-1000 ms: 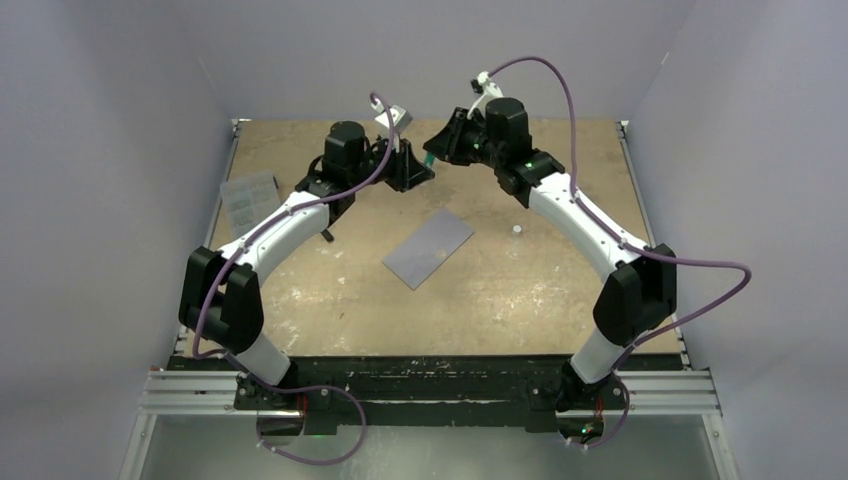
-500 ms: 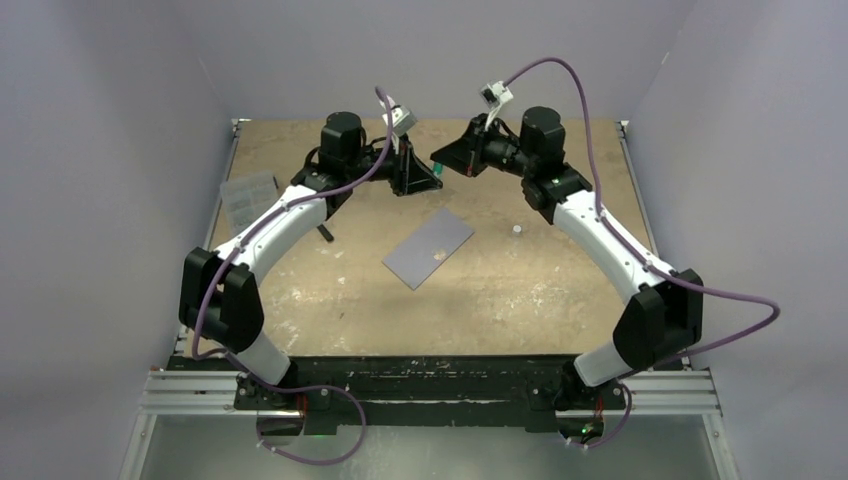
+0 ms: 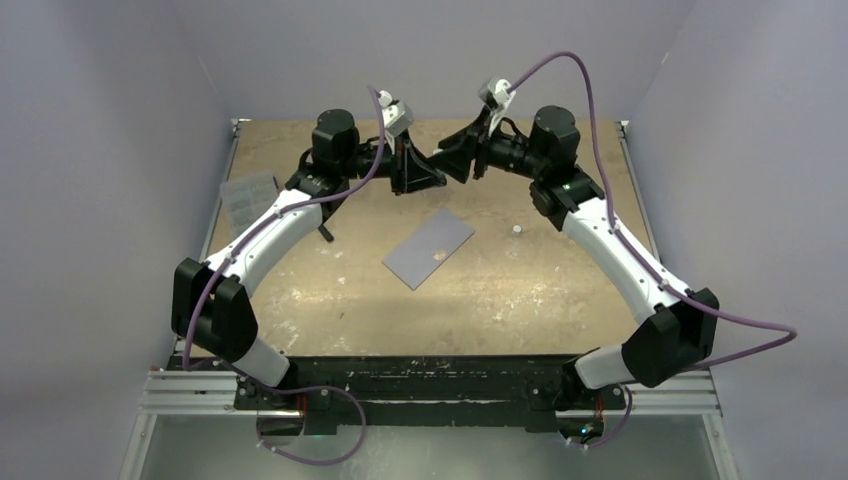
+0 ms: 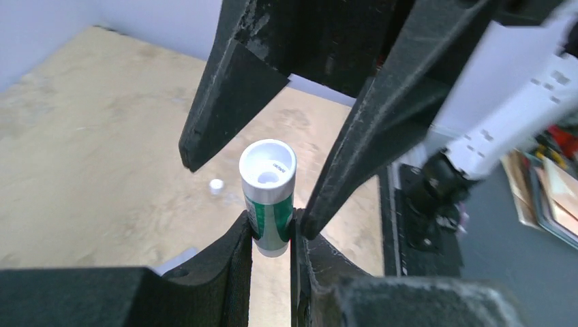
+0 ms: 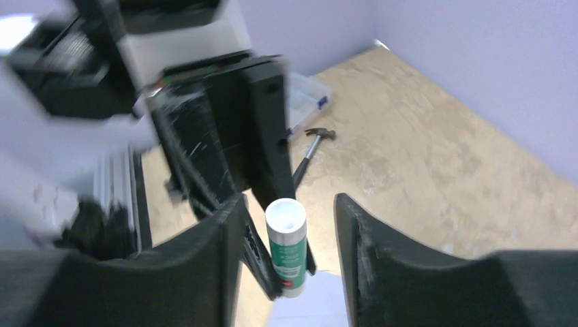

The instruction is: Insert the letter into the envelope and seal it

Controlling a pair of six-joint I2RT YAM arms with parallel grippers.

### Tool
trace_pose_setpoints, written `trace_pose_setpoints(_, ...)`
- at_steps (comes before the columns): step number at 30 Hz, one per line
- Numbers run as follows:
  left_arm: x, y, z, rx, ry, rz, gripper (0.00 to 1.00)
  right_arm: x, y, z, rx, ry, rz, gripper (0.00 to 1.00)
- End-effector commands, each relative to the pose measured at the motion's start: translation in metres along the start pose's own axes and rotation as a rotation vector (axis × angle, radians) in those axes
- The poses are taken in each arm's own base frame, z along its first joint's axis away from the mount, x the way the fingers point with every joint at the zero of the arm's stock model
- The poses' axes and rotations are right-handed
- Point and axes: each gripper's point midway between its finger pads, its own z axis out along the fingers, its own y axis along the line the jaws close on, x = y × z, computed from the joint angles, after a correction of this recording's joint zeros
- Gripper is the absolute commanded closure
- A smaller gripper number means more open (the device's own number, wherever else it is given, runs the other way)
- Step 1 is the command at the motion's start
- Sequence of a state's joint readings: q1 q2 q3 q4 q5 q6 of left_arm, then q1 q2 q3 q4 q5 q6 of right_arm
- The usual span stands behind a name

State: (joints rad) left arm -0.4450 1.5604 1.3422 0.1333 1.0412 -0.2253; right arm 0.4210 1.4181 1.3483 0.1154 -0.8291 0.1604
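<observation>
Pinching a green-and-white glue stick (image 4: pixel 268 194) in the left gripper (image 4: pixel 272 235), clenched on the lower body, with the open white end turned toward the wrist camera. Straddling that same end with the right gripper (image 5: pixel 287 204), released and spread, clear of the tube on both sides. Meeting tip to tip, raised above the far middle of the table (image 3: pixel 560 290). Lying flat nearer the bases, well apart from both: the grey-blue envelope (image 3: pixel 429 248), set on a diagonal at mid-table. Near it on the right, on bare board, what looks like a small white cap (image 3: pixel 516 229). Over on the left, a hammer (image 3: pixel 325 233) beside the left arm and a clear plastic box (image 3: pixel 248 198) at the table's edge.
</observation>
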Motion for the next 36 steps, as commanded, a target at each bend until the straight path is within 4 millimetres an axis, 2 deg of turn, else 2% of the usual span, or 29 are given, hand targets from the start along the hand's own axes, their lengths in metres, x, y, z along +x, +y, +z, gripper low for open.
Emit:
trace_pose_setpoints(1,-0.016,0.05,-0.013,-0.308,-0.066,0.052,1.0,-0.016,-0.078,-0.009,0.522,-0.092,0.205,0.39)
trace_pose_setpoints(2,-0.014,0.059,-0.016,-0.361,-0.067,0.047,1.0,-0.014,-0.087,-0.009,0.587,-0.102,0.271,0.35)
trace_pose_setpoints(3,-0.013,0.065,-0.018,-0.393,-0.065,0.051,1.0,-0.001,-0.092,-0.004,0.638,-0.069,0.329,0.34)
trace_pose_setpoints(6,0.0,0.083,-0.022,-0.468,-0.033,0.044,1.0,0.018,-0.092,0.02,0.729,0.019,0.35,0.32)
trace_pose_setpoints(8,0.01,0.092,-0.022,-0.495,0.003,0.039,1.0,0.014,-0.087,0.031,0.711,-0.021,0.36,0.32)
trace_pose_setpoints(10,0.018,0.097,-0.023,-0.506,0.041,0.039,1.0,0.012,-0.089,0.036,0.726,-0.042,0.377,0.34)
trace_pose_setpoints(12,0.023,0.1,-0.025,-0.522,0.056,0.038,1.0,0.012,-0.097,0.036,0.765,-0.034,0.383,0.4)
trace_pose_setpoints(17,0.037,0.104,-0.031,-0.555,0.11,0.012,1.0,0.005,-0.1,0.04,0.768,-0.022,0.364,0.66)
trace_pose_setpoints(20,0.037,0.103,-0.032,-0.564,0.109,0.0,1.0,0.009,-0.097,0.044,0.744,0.004,0.373,0.74)
trace_pose_setpoints(21,0.037,0.103,-0.032,-0.565,0.107,-0.007,1.0,0.011,-0.094,0.046,0.728,0.014,0.376,0.71)
trace_pose_setpoints(23,0.037,0.103,-0.031,-0.565,0.104,-0.012,1.0,0.015,-0.091,0.049,0.701,0.033,0.375,0.53)
trace_pose_setpoints(25,0.037,0.103,-0.031,-0.565,0.104,-0.014,1.0,0.02,-0.088,0.051,0.68,0.052,0.371,0.44)
trace_pose_setpoints(30,0.036,0.101,-0.031,-0.558,0.102,-0.013,1.0,0.034,-0.083,0.056,0.641,0.102,0.379,0.44)
trace_pose_setpoints(36,0.03,0.099,-0.031,-0.553,0.088,-0.008,1.0,0.042,-0.083,0.056,0.642,0.131,0.377,0.51)
